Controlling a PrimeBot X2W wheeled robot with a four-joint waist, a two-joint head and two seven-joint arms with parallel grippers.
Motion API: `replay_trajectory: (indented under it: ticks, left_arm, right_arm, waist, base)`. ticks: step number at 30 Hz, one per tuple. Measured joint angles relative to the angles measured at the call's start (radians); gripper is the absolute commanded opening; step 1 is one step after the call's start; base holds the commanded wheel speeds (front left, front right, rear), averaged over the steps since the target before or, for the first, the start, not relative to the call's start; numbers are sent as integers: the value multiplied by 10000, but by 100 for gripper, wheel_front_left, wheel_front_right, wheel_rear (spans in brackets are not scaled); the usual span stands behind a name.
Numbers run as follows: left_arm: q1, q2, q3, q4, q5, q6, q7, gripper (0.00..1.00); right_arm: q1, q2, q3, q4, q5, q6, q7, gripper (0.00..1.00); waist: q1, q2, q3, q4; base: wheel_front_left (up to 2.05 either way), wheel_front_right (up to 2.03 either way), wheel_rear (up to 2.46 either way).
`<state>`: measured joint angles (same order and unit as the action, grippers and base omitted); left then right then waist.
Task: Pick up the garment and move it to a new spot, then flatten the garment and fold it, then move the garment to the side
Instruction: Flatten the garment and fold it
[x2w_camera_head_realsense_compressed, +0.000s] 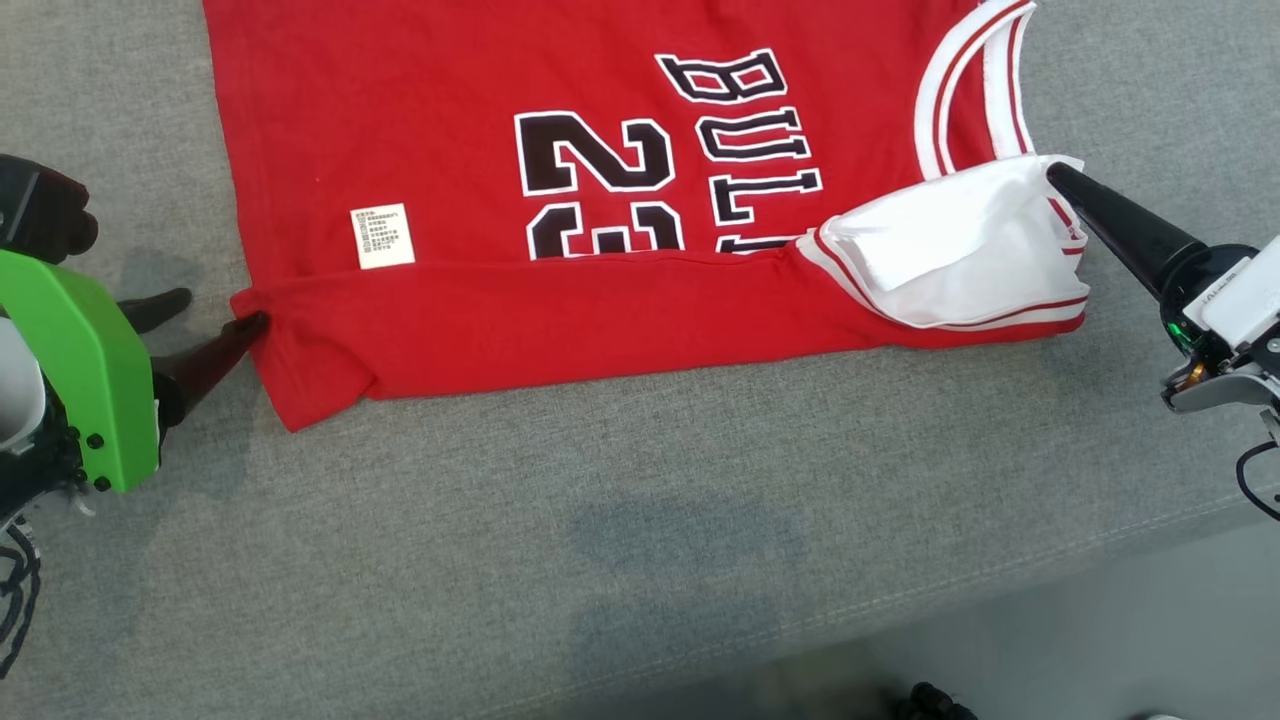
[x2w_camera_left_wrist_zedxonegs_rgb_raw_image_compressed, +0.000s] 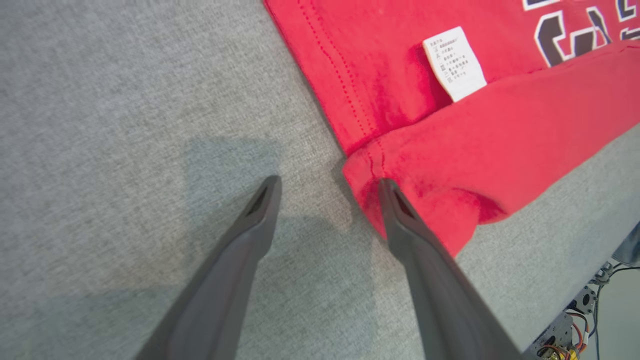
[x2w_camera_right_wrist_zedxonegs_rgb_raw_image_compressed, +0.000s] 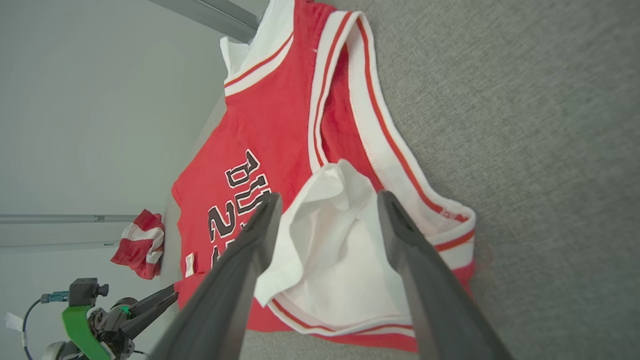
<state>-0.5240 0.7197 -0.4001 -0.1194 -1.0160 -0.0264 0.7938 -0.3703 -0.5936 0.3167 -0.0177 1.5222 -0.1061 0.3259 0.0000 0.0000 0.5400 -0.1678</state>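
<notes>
Left pincer (x2w_camera_left_wrist_zedxonegs_rgb_raw_image_compressed: 327, 184) open, one fingertip touching the folded hem corner of red jersey (x2w_camera_head_realsense_compressed: 600, 330). Right pincer (x2w_camera_right_wrist_zedxonegs_rgb_raw_image_compressed: 328, 196) open, fingers straddling the white armhole flap (x2w_camera_head_realsense_compressed: 960, 250). Jersey flat on grey desk (x2w_camera_head_realsense_compressed: 600, 520), near edge folded over the print, white label (x2w_camera_head_realsense_compressed: 382, 237) just beside the fold.

One red garment (x2w_camera_head_realsense_compressed: 600, 330) with one white label (x2w_camera_head_realsense_compressed: 382, 236), one grey desk (x2w_camera_head_realsense_compressed: 600, 520), one bundled red-and-white cloth (x2w_camera_right_wrist_zedxonegs_rgb_raw_image_compressed: 142, 243) (small, at the far side), and two pairs of jaws: left gripper (x2w_camera_left_wrist_zedxonegs_rgb_raw_image_compressed: 328, 181), right gripper (x2w_camera_right_wrist_zedxonegs_rgb_raw_image_compressed: 328, 196).
</notes>
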Motion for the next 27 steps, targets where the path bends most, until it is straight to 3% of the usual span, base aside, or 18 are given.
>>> replay_trajectory:
  ticks: [4, 10, 18, 22, 27]
  left_arm:
    - [6, -121, 284, 151, -6, 215, -389, 100]
    - [736, -556, 1459, 111, -558, 840, -1499, 100]
    - [2390, -1235, 1386, -280, -589, 1118, -2242, 100]
    - [3012, -1375, 1120, -336, -564, 1147, -2362, 100]
    - [3194, -1175, 890, -330, 219, 1162, -2679, 100]
  right_arm:
    - [1, 19, 54, 107, -267, 174, -259, 100]
    - [248, -117, -180, -282, -637, 614, -717, 100]
    - [1805, -1206, 151, -38, -2050, 529, -1152, 100]
    - [1941, -1097, 468, -31, -2282, 525, -1243, 100]
    - [1940, -886, 823, 138, -2656, 518, -1436, 100]
  waist:
    - [0, 0, -212, 10]
    - [0, 0, -648, -44]
    - [0, 0, -1099, 41]
    - [0, 0, -1093, 188]
    - [0, 0, -1011, 230]
  base:
    - [0, 0, 0]
    - [0, 0, 0]
    - [0, 0, 0]
    - [0, 0, 0]
    - [0, 0, 0]
